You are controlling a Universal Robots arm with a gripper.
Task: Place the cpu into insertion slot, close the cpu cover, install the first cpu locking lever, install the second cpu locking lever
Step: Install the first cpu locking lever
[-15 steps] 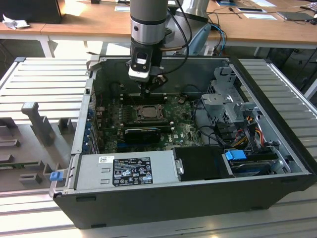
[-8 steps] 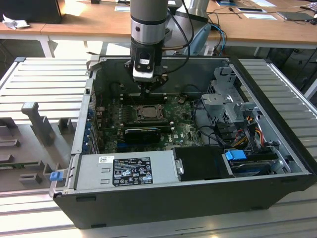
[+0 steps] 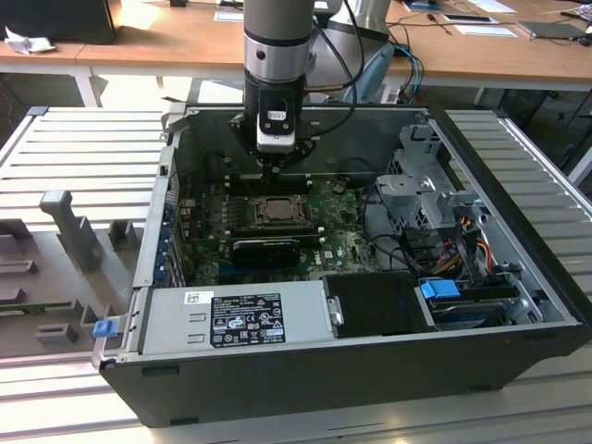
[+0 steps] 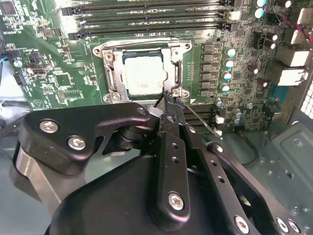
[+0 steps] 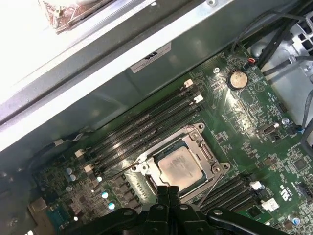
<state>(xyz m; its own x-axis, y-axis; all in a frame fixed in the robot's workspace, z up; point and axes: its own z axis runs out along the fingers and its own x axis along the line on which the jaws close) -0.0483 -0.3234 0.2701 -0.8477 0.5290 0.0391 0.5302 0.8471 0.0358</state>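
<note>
Gripper, black fingers pressed together, tips at the edge of the insertion slot.
I see the square, pale-silver cpu lying flat in it, the thin metal cpu cover framing it.

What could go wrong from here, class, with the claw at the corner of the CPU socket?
1. The shut claw sits at a corner of the cpu cover; a slip might scratch the cpu or the green motherboard.
2. The thin locking lever beside it seems unlatched and may spring away.
3. Capacitors stand close by and could be knocked.
</note>
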